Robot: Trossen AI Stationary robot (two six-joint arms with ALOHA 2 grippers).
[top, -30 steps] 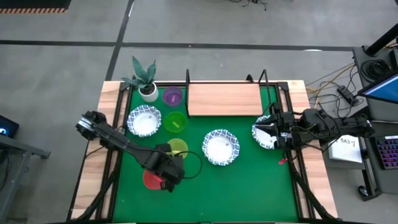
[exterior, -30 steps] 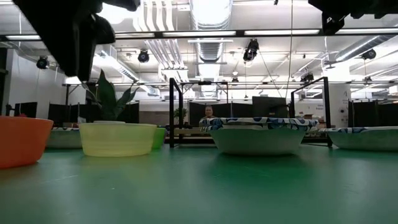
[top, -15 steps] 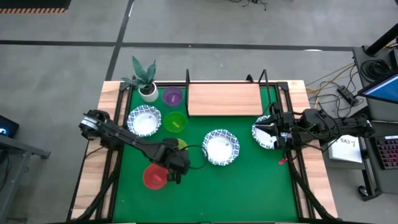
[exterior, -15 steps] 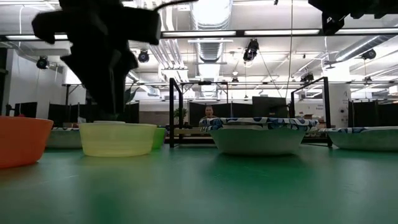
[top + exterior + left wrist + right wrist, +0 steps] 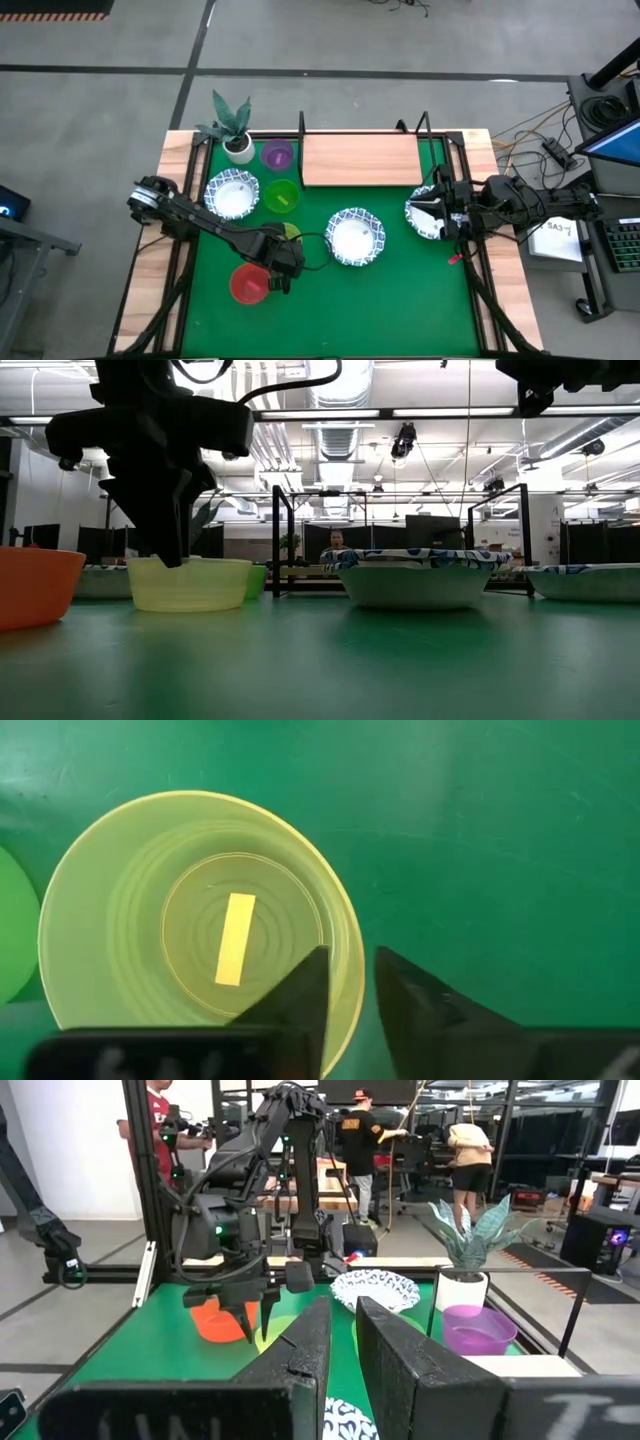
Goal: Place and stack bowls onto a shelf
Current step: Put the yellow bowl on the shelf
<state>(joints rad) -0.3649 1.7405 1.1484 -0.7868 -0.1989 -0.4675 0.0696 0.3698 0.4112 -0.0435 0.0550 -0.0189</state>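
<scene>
My left gripper points down at the yellow bowl and is open. One finger is inside the bowl and one outside, on either side of its rim on the side toward the table's near edge. The yellow bowl stands on the green mat, with the red bowl just nearer. My right gripper waits level above a white bowl with a blue rim at the table's right edge, open by a narrow gap. The wooden shelf stands at the far edge with nothing on it. My left gripper comes from above, with one finger inside the yellow bowl and the other outside its rim. I cannot tell whether either finger touches the rim. The bowl stands upright on the mat.
A second white bowl sits mid-table and a third at the left. The green bowl and purple bowl stand beyond the yellow one. A potted plant is at the far left corner. People stand in the room beyond the table.
My left gripper has moved from above the red bowl toward the table's far right, over the yellow bowl. It has then come down until its fingers reach the bowl's rim. The bowls and my right arm have kept still.
</scene>
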